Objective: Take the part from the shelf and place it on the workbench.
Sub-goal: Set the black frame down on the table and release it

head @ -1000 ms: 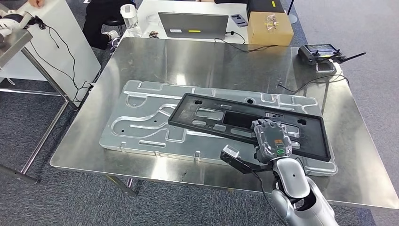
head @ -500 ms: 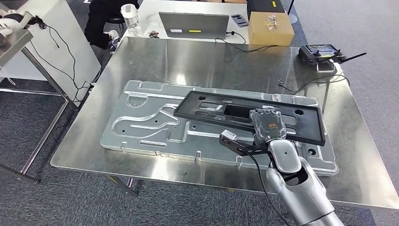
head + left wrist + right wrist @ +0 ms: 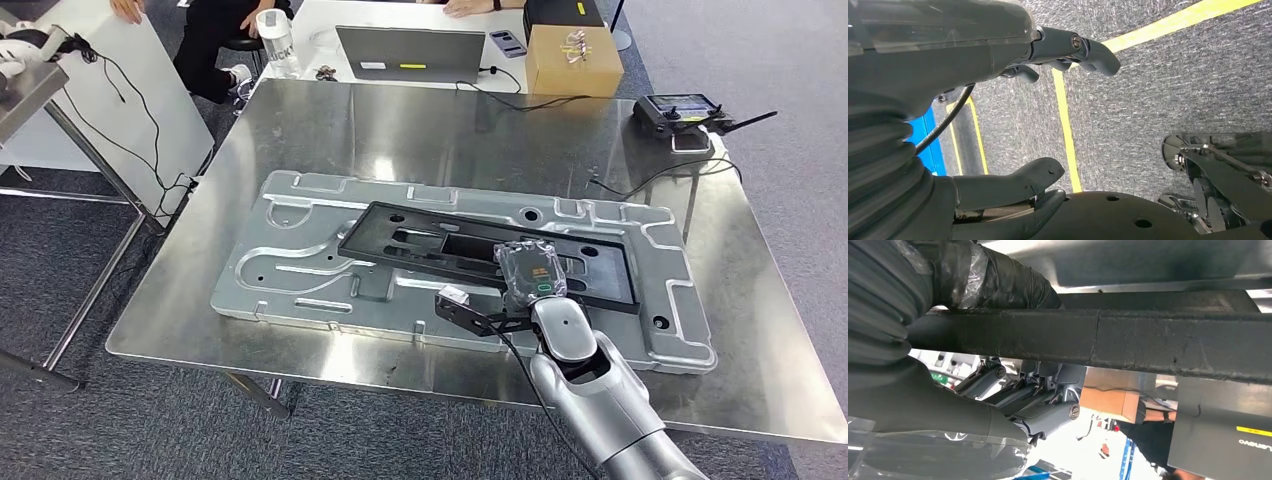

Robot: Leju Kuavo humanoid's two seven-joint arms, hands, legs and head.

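Part (image 3: 470, 250): black rectangular frame with cut-outs, lying aslant over the embossed metal plate (image 3: 300, 270) on the steel workbench (image 3: 420, 130); near long edge gripped by right hand (image 3: 530, 272), thumb on one face of the frame bar and fingers (image 3: 1048, 385) curled against the other, seen close in the right wrist view; left hand (image 3: 1013, 115) hangs over grey carpet with yellow floor lines (image 3: 1065, 125), fingers apart, holding nothing; laptop (image 3: 410, 52) and cardboard box (image 3: 572, 58) on the far table.
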